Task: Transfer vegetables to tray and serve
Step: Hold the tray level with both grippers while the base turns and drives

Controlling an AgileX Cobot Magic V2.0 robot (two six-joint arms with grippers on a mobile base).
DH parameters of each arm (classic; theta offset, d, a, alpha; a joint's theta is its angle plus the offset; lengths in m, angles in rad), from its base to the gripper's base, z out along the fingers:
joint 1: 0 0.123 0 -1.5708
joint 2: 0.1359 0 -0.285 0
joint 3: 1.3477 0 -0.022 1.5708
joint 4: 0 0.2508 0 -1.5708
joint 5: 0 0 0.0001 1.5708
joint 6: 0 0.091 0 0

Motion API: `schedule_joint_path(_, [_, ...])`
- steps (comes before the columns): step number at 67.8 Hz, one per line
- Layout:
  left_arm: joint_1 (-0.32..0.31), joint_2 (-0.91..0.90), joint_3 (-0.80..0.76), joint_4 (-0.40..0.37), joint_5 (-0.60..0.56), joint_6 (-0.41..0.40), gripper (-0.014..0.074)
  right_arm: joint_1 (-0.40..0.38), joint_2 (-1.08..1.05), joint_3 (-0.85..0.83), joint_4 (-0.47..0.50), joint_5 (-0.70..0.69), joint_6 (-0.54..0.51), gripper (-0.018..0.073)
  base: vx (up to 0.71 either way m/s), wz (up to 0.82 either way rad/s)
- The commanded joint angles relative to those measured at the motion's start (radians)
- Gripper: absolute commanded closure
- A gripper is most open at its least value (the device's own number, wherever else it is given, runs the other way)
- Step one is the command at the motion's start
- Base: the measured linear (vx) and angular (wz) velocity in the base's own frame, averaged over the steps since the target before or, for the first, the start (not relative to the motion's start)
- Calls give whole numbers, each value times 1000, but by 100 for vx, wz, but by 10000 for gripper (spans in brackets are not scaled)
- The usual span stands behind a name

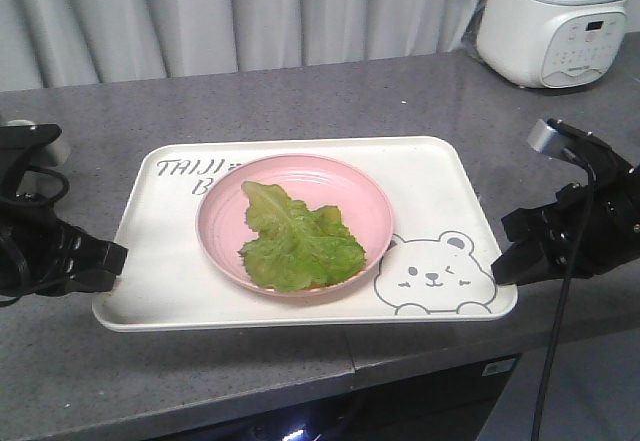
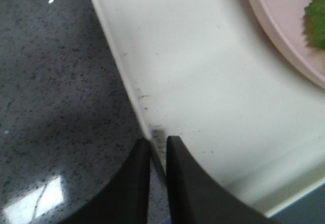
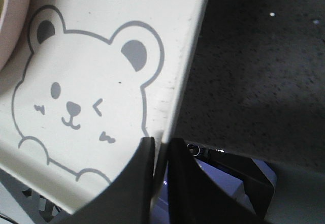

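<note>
Nearly closed — the left hand and right hand each pinch the tray at its edge.

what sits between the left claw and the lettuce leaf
Bare tray floor, then the rim of the pink plate, in the front view.

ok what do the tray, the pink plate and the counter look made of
Tray: likely plastic, smooth cream satin; moulded rolled rim, printed bear. Pink plate: plastic or melamine perhaps, even matte colour; ceramic possible. Counter: speckled grey stone or composite, polished; shows glare patches.
</note>
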Motion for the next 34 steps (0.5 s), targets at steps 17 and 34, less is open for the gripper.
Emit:
schedule_joint_path(17, [-15, -33, -31, -69, -51, 12, 602, 14, -43, -26, 99, 84, -59, 562, -1, -29])
schedule_joint_path(34, [-15, -33, -31, -69, -51, 12, 602, 14, -43, -26, 99, 84, -59, 562, -1, -29])
